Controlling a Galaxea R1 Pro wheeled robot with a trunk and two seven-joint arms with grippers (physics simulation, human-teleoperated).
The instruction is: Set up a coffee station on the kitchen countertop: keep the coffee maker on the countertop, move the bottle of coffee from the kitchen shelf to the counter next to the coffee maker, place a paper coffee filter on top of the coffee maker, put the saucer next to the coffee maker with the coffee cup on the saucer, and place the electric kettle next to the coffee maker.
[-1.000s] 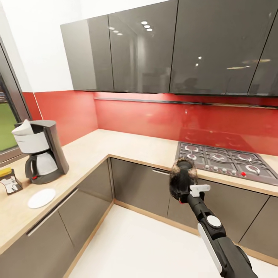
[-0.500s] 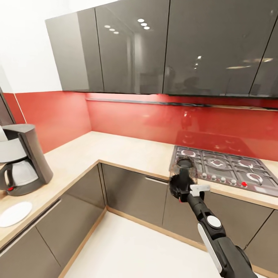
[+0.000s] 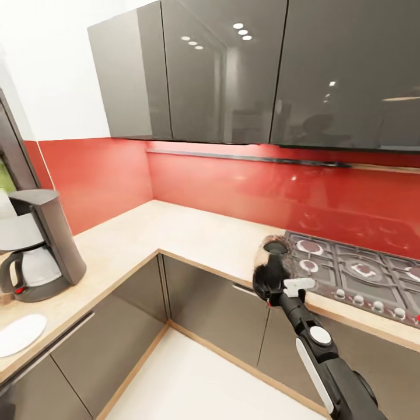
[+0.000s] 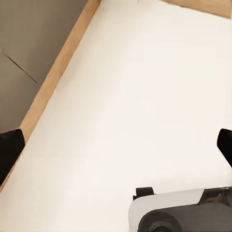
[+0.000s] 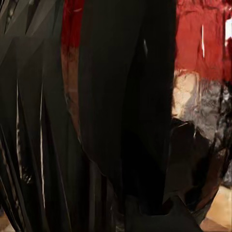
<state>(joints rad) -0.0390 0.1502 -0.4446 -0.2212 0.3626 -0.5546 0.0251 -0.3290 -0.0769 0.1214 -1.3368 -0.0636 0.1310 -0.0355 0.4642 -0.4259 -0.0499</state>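
The electric kettle [image 3: 272,267], dark and smoky, hangs in the air in front of the countertop [image 3: 175,230] with my right gripper [image 3: 281,290] shut on it from below. Up close in the right wrist view, the kettle's dark see-through body [image 5: 121,121] sits right against the camera. The coffee maker [image 3: 36,248] stands on the countertop at far left with its white carafe, and a white paper shape [image 3: 4,205] shows at its top by the frame edge. The saucer [image 3: 20,333] lies bare in front of it. My left gripper [image 4: 116,147] is open over the white floor.
A gas hob [image 3: 361,274] is set into the countertop at right, just behind the kettle. Grey cabinet fronts [image 3: 210,294] run below in an L, dark wall cabinets [image 3: 233,70] hang above a red backsplash. White floor [image 3: 204,379] lies in the corner.
The whole head view has swung right, then partly back to the left, so the camera moved. The kettle stays in my right gripper at the same spot in the picture.
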